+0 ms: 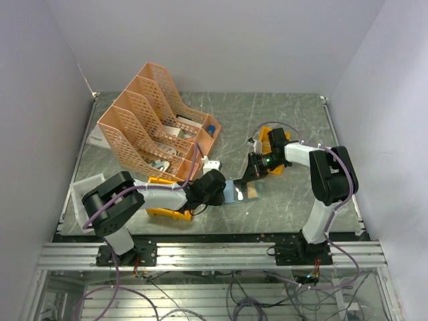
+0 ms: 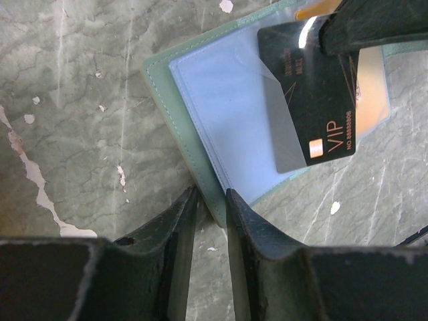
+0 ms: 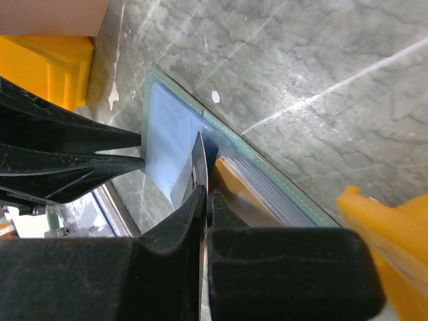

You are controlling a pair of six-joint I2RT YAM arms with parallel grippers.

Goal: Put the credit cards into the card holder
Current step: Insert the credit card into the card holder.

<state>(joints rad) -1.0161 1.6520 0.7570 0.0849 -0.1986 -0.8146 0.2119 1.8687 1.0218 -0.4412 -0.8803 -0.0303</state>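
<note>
The card holder (image 1: 241, 193) is pictured lying open on the marbled table (image 2: 80, 100), its clear sleeves turned upward. A black credit card (image 2: 314, 100) lettered VIP is held over the holder by the right gripper (image 3: 206, 195), whose fingers are pressed fully together on it. The card's lower corner is seen through one of the holder's clear sleeves. At the holder's opposite edge the left gripper (image 2: 210, 200) is set with its fingers only narrowly parted, and the holder's green border appears caught between the tips. A tan card (image 2: 374, 93) is seen tucked in a pocket of the holder beneath the black one. Orange bins (image 3: 47, 67) flank the holder, and a peach file rack (image 1: 154, 120) stands beyond it.
</note>
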